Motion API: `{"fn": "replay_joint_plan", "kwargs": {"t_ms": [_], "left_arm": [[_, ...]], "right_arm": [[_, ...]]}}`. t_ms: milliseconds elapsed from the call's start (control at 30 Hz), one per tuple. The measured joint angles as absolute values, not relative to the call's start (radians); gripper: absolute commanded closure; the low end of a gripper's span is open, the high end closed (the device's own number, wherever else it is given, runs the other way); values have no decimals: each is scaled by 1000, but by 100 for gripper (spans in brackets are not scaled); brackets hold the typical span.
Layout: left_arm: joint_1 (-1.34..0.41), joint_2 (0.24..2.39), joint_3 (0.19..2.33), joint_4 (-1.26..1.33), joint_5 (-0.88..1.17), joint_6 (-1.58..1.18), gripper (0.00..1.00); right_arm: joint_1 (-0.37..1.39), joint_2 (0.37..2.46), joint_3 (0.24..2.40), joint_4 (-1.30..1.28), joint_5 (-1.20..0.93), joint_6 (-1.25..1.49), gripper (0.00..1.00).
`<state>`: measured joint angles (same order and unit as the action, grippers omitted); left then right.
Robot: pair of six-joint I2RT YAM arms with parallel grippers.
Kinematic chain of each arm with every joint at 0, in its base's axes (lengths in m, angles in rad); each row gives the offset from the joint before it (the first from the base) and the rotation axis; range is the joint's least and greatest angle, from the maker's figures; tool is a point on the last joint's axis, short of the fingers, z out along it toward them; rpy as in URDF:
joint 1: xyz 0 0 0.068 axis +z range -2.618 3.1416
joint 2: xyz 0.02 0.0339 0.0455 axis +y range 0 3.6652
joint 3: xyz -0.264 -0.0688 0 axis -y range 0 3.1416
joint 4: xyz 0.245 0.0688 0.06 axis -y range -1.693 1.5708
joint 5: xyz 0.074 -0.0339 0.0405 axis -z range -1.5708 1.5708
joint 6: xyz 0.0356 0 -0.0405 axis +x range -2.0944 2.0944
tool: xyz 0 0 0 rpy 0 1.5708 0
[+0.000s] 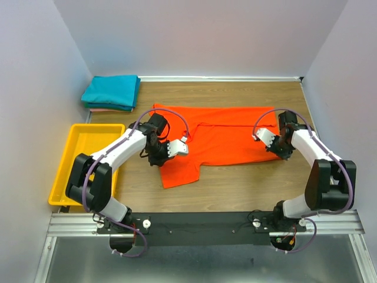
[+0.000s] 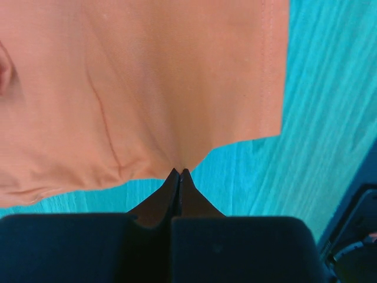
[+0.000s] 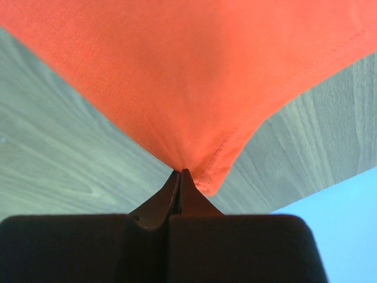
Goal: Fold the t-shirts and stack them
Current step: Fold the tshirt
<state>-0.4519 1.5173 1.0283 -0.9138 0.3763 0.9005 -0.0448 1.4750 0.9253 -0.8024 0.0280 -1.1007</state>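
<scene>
The orange-red t-shirt (image 1: 230,135) lies spread across the middle of the table, one sleeve hanging toward the near side. My left gripper (image 1: 158,154) is shut on its left edge; the left wrist view shows the cloth (image 2: 147,88) pinched at the closed fingertips (image 2: 179,173). My right gripper (image 1: 281,147) is shut on the shirt's right hem corner (image 3: 194,88), with the closed fingertips (image 3: 180,172) at a stitched edge. A folded teal t-shirt (image 1: 111,91) sits on a pale pink one (image 1: 106,109) at the back left.
A yellow plastic tray (image 1: 82,162) stands at the left edge of the table beside the left arm. White walls enclose the table on three sides. The arms' black base rail (image 1: 200,227) runs along the near edge.
</scene>
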Motion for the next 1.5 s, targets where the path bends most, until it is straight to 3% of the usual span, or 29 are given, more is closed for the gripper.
{"fn": "replay_joint_plan", "kwargs": {"t_ms": [300, 700, 1500], "left_arm": [[-368, 1545, 1274, -1013, 396, 932, 100], [-313, 1813, 1541, -1021, 398, 953, 100], [-283, 2111, 1837, -1042, 387, 984, 100]], "right_arm": [[-77, 1504, 1046, -870, 1, -1103, 99], [-81, 1736, 1297, -890, -18, -1139, 99], [-81, 2000, 1528, -900, -22, -1150, 100]]}}
